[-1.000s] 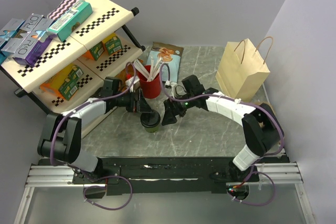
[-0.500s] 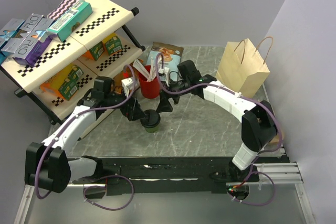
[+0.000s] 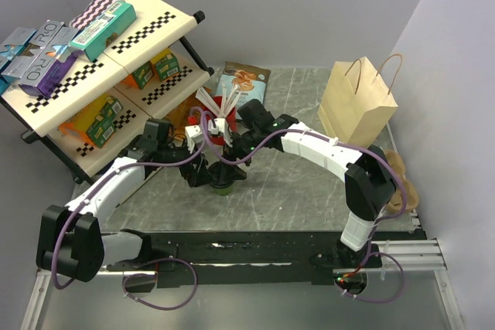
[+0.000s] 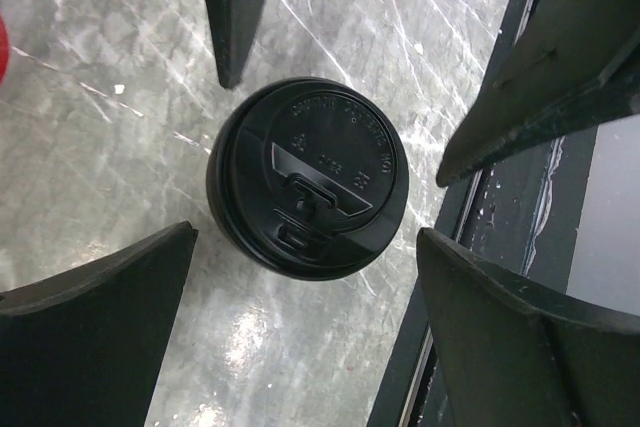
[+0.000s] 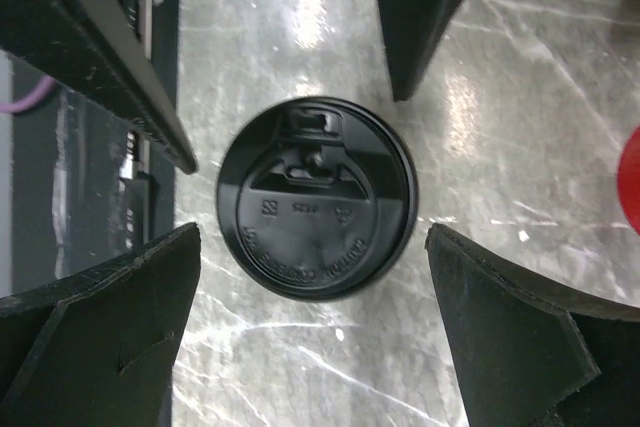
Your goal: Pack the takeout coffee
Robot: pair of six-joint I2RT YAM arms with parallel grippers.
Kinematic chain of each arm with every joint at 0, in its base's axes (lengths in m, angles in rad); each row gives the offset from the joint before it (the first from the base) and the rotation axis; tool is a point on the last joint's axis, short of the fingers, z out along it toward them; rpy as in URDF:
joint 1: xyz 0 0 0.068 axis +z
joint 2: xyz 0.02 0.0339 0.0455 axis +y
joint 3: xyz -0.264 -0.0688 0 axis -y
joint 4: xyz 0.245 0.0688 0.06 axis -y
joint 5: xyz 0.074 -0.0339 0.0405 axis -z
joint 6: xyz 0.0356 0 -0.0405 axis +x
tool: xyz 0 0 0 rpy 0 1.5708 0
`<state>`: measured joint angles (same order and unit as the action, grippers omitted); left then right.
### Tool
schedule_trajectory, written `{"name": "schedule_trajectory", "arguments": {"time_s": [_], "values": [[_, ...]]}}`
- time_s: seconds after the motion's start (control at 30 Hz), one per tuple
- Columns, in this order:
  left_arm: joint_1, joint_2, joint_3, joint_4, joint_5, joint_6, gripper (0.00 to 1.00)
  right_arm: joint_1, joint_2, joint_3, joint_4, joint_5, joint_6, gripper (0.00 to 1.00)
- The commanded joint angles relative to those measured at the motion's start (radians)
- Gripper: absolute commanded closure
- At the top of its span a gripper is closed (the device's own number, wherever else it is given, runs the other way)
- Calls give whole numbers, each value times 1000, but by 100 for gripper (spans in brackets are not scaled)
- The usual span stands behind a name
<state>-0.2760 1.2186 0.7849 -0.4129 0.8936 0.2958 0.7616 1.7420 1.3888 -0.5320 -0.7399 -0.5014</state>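
we reach both arms in from opposite sides, and they meet right above the takeout coffee (image 3: 223,185). our left gripper (image 3: 199,173) points at a slant over it, jaws spread wide, one finger on each side of the lid and clear of it. our right gripper (image 3: 234,166) hangs just beside it, just as wide, also straddling the lid without touching.

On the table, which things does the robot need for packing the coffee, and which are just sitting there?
For the job:
- small dark-green paper cup with a round black plastic lid
- tan paper bag with handles, probably where the cup goes

Just lying about:
- red cup of white stirrers
- blue snack packet lying flat
- checkered two-level shelf holding boxes
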Motion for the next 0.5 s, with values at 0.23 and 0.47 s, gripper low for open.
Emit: {"name": "schedule_trajectory", "arguments": {"time_s": [0.23,0.47], "values": [[-61,5,-62,152,-16,-33,5,33,22,-8,16,85,-65,0],[-71,16,-70,180,-39,-40,7,51,11,-34,46,93,-80,0]]}}
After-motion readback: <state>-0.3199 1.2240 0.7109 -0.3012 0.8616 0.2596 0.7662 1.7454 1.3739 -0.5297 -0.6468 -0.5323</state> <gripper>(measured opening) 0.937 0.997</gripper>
